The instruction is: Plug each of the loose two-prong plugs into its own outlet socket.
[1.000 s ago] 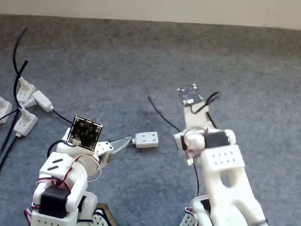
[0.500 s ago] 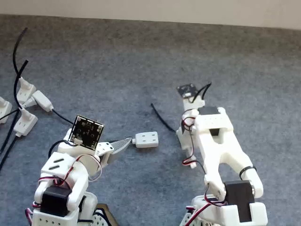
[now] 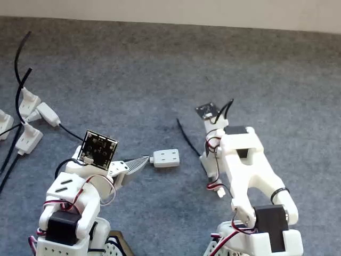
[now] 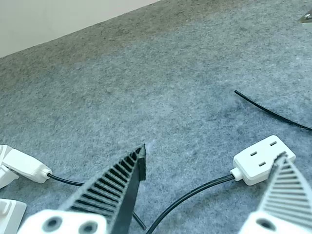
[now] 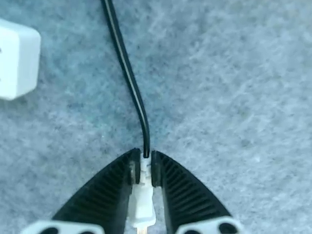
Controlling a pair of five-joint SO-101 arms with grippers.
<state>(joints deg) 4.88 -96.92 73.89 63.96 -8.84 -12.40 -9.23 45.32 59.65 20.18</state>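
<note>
**Step in hand:** bringing a held plug to the socket.

At the far left, several plugs [image 3: 27, 140] and sockets lie with their cords on the grey mat [image 3: 133, 69], well apart from both arms.

The left arm sits folded low, with its wrist aimed toward the outlet socket [image 3: 166, 158]. The left gripper [image 4: 210, 153] is spread wide and holds nothing. One of its fingertips is just beside the socket.

The socket lies flat between the two arms, slots facing up.

The right arm is bent over, with its wrist aimed down at the mat. The right gripper [image 5: 144, 155] is clamped on a white plug [image 5: 143, 200]. The plug's black cord [image 5: 127, 73] trails away across the mat. The prongs are hidden, so you cannot confirm which way they point.

**Next move:** carry the plug over the socket and align the prongs with one slot pair before pressing. Consider closing the left gripper on the socket to brace it, because it looks light and may slide.
</note>
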